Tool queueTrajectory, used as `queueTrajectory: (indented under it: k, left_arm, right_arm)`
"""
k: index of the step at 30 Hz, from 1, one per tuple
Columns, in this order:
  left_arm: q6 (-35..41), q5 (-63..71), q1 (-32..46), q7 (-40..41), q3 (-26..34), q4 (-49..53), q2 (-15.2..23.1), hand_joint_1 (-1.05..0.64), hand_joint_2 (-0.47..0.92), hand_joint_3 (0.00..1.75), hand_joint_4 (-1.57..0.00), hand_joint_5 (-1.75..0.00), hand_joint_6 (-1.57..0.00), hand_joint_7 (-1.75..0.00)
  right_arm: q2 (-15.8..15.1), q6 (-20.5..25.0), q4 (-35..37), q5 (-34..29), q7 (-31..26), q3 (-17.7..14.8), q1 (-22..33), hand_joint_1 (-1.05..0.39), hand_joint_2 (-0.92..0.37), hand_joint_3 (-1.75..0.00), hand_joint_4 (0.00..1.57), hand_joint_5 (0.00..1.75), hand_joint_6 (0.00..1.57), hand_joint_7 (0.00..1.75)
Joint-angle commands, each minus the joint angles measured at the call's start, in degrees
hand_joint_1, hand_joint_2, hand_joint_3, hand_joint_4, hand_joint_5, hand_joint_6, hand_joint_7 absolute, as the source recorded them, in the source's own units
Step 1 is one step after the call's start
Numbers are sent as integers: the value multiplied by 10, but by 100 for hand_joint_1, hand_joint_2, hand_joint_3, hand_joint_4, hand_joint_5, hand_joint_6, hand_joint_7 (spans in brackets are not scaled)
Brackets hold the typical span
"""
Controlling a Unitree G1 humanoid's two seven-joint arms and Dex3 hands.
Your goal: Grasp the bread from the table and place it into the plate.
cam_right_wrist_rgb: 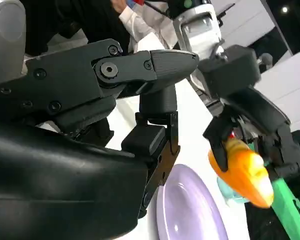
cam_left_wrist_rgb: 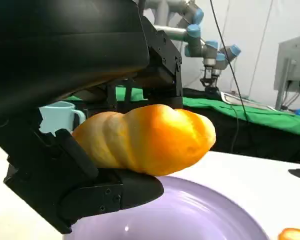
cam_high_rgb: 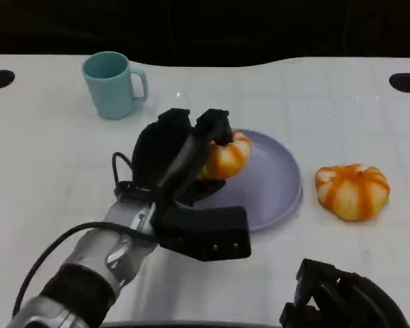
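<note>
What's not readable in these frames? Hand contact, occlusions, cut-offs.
- Head view: left hand covers the near side of the held bread and part of the plate.
- Head view: right hand is cut by the bottom edge; open or shut unclear.
- Left wrist view: second bread is cut by the corner.

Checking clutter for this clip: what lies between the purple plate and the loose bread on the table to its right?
Nothing: in the head view, bare white table separates the purple plate from the loose bread.
</note>
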Motion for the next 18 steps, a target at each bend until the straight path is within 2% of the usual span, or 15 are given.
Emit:
queueTrajectory:
  k: [1,5,8,9,10,12,13,15,16,18]
  left_arm:
    - [-2,-17,-31,-28,-4,39,-11,-20,43,115,-93,-175,-71,-175]
    - [-3,-27,-50,-47,-8,70,-25,-20,47,108,-94,-175,-70,-173]
    - [0,-32,-60,-68,-10,84,-30,-20,52,98,-92,-175,-73,-161]
    - [2,-35,-62,-77,-10,88,-31,-21,56,81,-89,-175,-83,-122]
    - [12,-36,-65,-93,-11,89,-32,-21,60,69,-88,-175,-92,-96]
    - [22,-35,-67,-109,-14,88,-32,-23,74,40,-76,-161,-101,-43]
    - [24,-30,-67,-112,-18,87,-30,-24,78,32,-73,-156,-99,-30]
    - [35,-20,-68,-130,-28,83,-24,-28,82,22,-64,-146,-86,-10]
    - [43,-15,-69,-142,-33,81,-22,-32,87,14,-55,-116,-70,-4]
    - [56,-13,-70,-162,-39,74,-20,-39,91,7,-52,-75,-56,-1]
  right_arm:
    - [-7,-2,-8,1,-1,-3,4,-72,-92,-22,87,158,78,138]
    - [-7,-1,-6,3,1,-2,3,-72,-92,-22,87,158,77,139]
    - [-7,-2,-8,-1,-2,-1,4,-73,-92,-22,87,158,77,139]
    - [-7,0,-10,-2,-5,0,5,-73,-92,-22,87,158,77,140]
    - [-7,1,-10,-1,-5,0,5,-73,-92,-22,87,158,77,140]
    - [-7,-1,-10,0,-4,0,5,-72,-92,-22,86,158,77,140]
    - [-7,-2,-11,-1,-4,1,6,-72,-92,-22,86,158,77,140]
    - [-7,-3,-12,-2,-4,1,6,-73,-92,-22,86,158,77,141]
    - [-7,-3,-13,-2,-4,1,6,-72,-92,-23,86,158,77,141]
    - [-7,-4,-13,-2,-4,1,7,-72,-92,-23,86,159,77,141]
